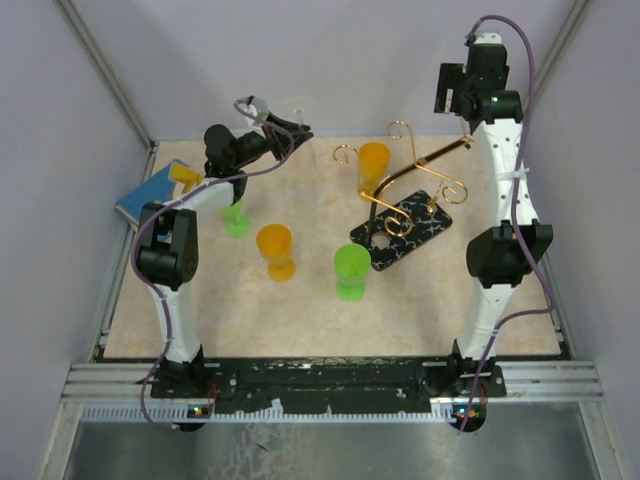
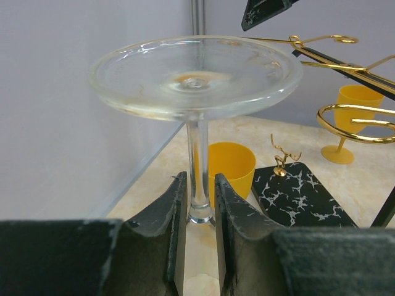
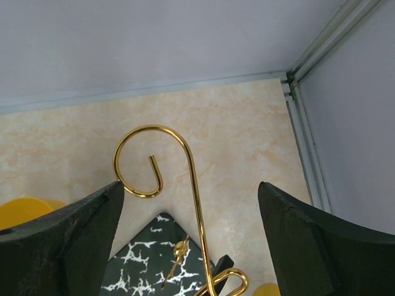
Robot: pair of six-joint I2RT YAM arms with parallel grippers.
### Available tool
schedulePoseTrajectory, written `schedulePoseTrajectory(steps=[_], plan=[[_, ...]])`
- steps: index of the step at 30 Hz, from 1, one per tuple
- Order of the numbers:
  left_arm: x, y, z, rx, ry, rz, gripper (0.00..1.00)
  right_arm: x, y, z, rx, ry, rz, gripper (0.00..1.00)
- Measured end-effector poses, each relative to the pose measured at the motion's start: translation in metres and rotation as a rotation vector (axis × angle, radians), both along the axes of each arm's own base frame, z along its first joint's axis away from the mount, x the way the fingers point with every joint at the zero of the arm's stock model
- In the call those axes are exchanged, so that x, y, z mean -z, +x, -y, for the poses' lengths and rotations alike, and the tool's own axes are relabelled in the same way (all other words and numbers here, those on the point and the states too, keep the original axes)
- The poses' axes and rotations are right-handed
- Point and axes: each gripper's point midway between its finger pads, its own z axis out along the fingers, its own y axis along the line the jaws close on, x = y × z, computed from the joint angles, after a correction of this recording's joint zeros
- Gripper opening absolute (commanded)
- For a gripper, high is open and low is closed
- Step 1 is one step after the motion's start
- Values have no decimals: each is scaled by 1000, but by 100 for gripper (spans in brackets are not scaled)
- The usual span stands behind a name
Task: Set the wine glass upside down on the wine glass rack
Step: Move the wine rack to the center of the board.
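At the far left, a single blue flat item (image 1: 150, 195) is lying at the edge of the worktop (image 1: 300, 320) with one yellow block (image 1: 185, 174) on it. Both are partly covered by the left arm (image 1: 205, 195). That arm's jaws are standing nearly closed, pinching the stem of the one clear wine glass (image 2: 199, 154). They are holding it in the air over the back left of the worktop, left of the wine glass rack (image 1: 400, 228) and apart from it. In the left wrist view its round foot is showing at the top and its bowl is hiding behind the jaws. From above the glass is barely showing. Four plastic goblets are standing on the worktop: the left green goblet (image 1: 237, 220) half under the arm, the near orange goblet (image 1: 275, 250), the middle green goblet (image 1: 352, 270) and the far orange goblet (image 1: 374, 160). The one rack is standing upright, its base flat on the surface. The right arm's (image 1: 510, 180) jaws are gaping wide around one gold scroll, gripping nothing.
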Motion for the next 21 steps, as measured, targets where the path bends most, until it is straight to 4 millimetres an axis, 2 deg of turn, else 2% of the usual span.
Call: schedulePoseTrajectory(steps=[5,10,12,16,21], plan=[[1,1,-3,-5,4,0,0,22,-4,-6,-15,33,-62,89],[2,2,-4,-4,5,1,0,65,-8,-10,-25,49,-161,89],[2,2,-5,-5,6,1,0,68,-7,-8,-22,55,-154,89],[2,2,-6,-5,6,1,0,79,-20,-13,-35,78,-198,89],[2,2,-6,-4,5,0,0,74,-21,-18,-54,77,-186,89]])
